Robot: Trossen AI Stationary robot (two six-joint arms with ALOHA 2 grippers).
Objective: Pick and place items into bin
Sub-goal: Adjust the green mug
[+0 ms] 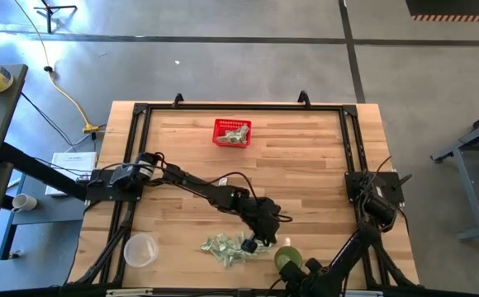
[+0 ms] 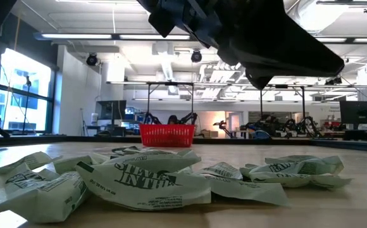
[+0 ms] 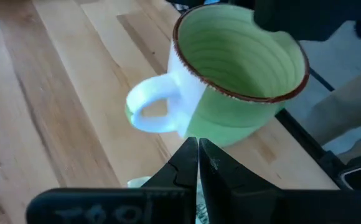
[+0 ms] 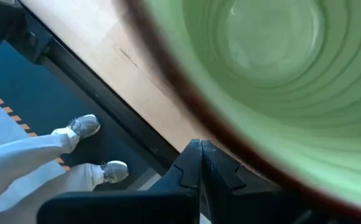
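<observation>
Left gripper (image 1: 264,241) sits low over the pile of items (image 1: 230,247) at the table's near edge, fingers nearly together; whether it pinches a piece, cannot tell. Right gripper (image 4: 199,155), fingers closed and empty, sits low beside green cup (image 1: 287,258). Bin (image 1: 232,132) at far side holds several pieces.

The table (image 1: 305,157) is pale planked wood with a smooth, faintly satin finish. The printed paper pieces (image 2: 139,180) look crumpled and slightly glossy. The red basket (image 1: 232,132) is slotted plastic. The green cup (image 3: 239,68) looks like glazed ceramic, shiny, with a brown rim.
</observation>
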